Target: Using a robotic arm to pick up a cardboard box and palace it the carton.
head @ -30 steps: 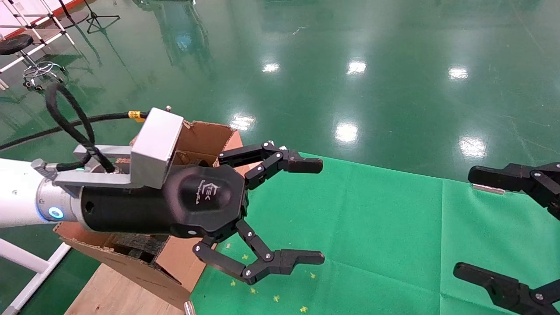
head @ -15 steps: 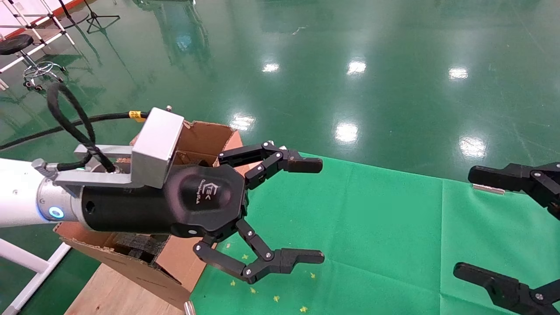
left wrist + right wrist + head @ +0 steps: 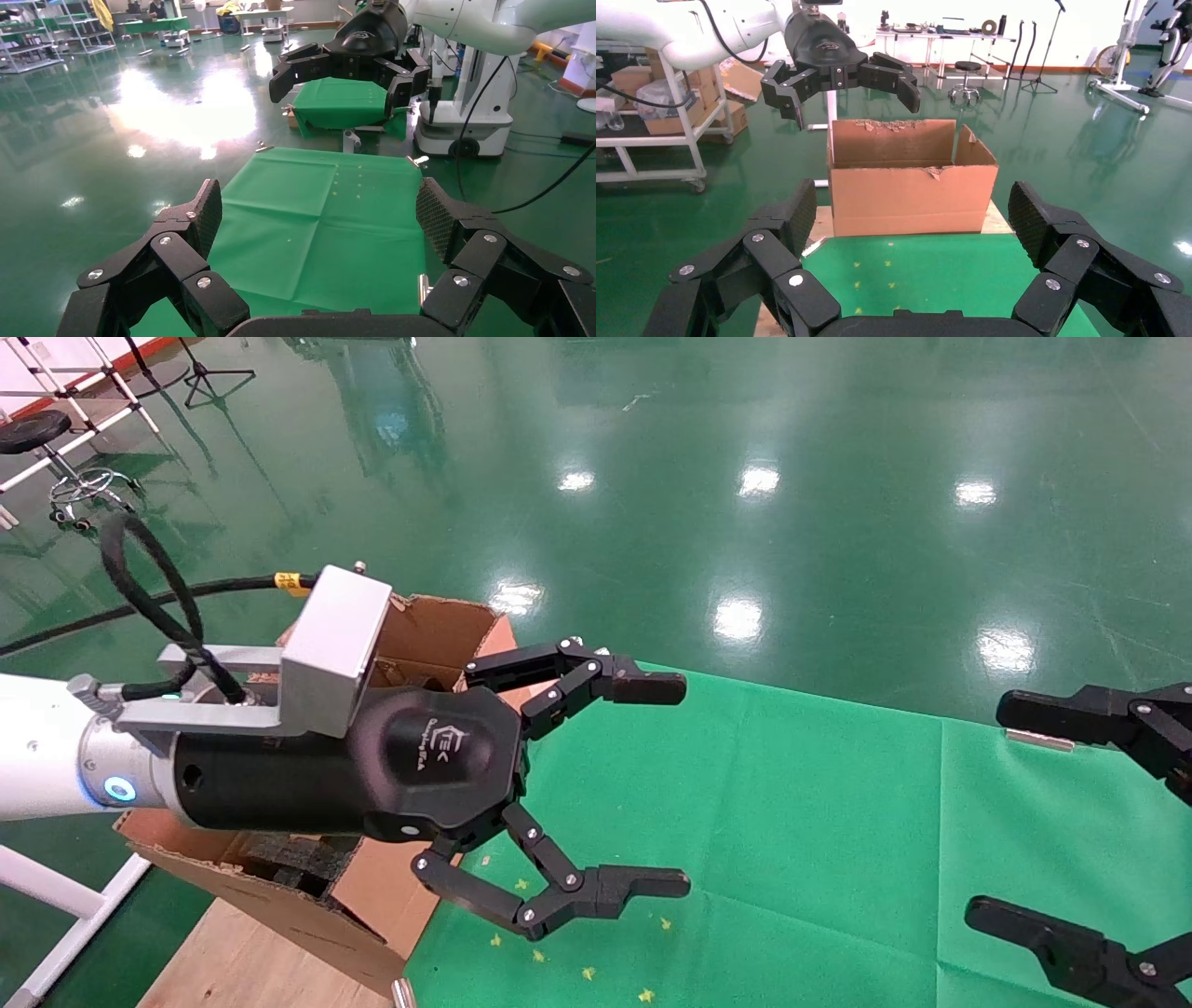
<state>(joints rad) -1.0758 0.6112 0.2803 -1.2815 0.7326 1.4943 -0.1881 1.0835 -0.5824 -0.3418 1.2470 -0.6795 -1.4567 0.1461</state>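
The carton (image 3: 438,626) stands at the table's left end on a wooden board, flaps upright, with black foam (image 3: 298,864) inside. It also shows in the right wrist view (image 3: 912,189). My left gripper (image 3: 684,787), on the white robotic arm (image 3: 37,756), is open and empty. It hovers above the carton's right side and the green cloth (image 3: 792,822). In the left wrist view (image 3: 320,210) only cloth lies between its fingers. My right gripper (image 3: 985,810) is open and empty at the right edge. The small cardboard box is out of view.
A wooden board (image 3: 242,961) lies under the carton. Small yellow marks (image 3: 587,971) dot the cloth near the carton. A metal clip (image 3: 1038,738) holds the cloth's far edge. A stool (image 3: 37,430) and stands are on the green floor at far left.
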